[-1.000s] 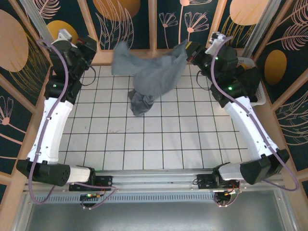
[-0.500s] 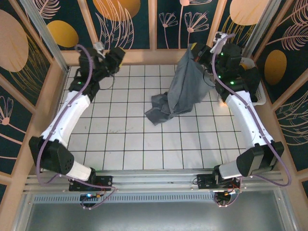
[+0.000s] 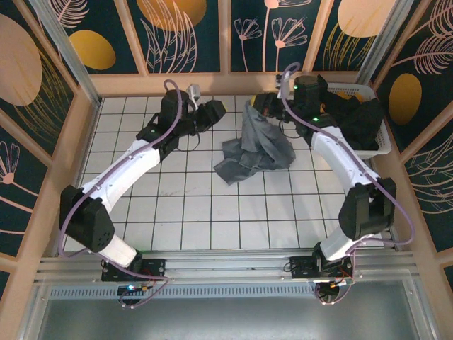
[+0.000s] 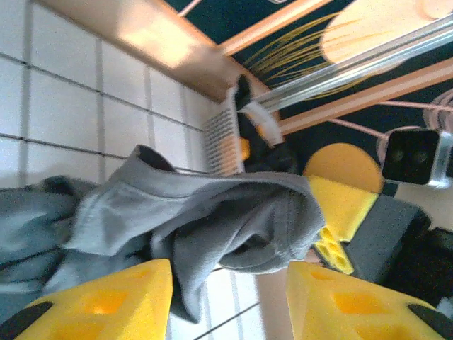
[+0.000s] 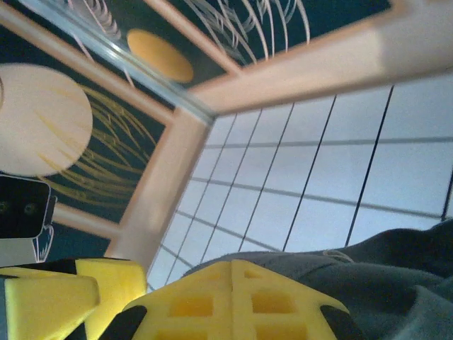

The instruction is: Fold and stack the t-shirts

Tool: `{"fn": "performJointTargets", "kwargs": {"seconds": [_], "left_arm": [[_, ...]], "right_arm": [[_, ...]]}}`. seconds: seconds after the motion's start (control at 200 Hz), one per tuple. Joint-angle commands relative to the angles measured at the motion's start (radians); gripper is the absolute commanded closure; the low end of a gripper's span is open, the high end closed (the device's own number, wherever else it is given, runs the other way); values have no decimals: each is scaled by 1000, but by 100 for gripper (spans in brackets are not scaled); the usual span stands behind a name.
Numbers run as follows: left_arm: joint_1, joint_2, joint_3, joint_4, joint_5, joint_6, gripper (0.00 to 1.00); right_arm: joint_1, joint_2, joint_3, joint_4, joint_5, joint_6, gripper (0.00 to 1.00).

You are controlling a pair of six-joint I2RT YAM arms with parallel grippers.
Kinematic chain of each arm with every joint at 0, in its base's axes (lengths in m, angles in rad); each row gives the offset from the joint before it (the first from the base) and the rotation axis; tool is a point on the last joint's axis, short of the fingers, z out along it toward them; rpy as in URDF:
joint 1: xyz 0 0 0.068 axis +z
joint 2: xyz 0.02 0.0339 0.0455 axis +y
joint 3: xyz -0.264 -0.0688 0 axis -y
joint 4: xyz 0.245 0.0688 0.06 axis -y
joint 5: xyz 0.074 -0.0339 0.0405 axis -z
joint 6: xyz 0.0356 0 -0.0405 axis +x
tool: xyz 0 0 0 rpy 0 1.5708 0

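Grey t-shirt [image 3: 256,147] pinched by R gripper [image 3: 261,105]; L gripper [image 3: 218,113] gaping just beside.

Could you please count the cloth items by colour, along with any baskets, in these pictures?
grey-blue t-shirt: 1
black cloth, in the basket: 1
orange-yellow cloth, a sliver in the basket: 1
white basket: 1
Total: 4

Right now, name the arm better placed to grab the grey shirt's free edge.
Probably left. The left hand is open, close beside the grey shirt and facing it; the right hand is shut on the shirt's top.
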Motion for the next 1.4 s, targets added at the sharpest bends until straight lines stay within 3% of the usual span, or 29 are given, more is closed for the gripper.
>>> {"fn": "performJointTargets", "kwargs": {"seconds": [0.0,0.32,0.44,0.626,0.846,1.206,1.326,1.391], "left_arm": [[4,6,-70,34,-42,119,51],[4,138,-150,263,47,528,47],[3,193,-180,413,123,606,41],[-35,323,-95,447,152,719,36],[-58,453,-15,528,81,755,28],[-94,595,104,518,139,806,28],[-113,613,120,532,149,788,31],[-126,629,151,525,155,772,43]], "right_arm": [[2,-19,1,32,-41,-20,100],[-116,-136,64,-195,-111,-120,100],[-202,-185,31,-250,-189,-151,100],[-298,-221,-10,-257,-262,-147,100],[-344,-220,13,-277,-267,-135,100],[-366,-203,48,-318,-242,-135,100],[-367,-202,48,-314,-236,-128,100],[-367,-203,44,-314,-226,-129,100]]}}
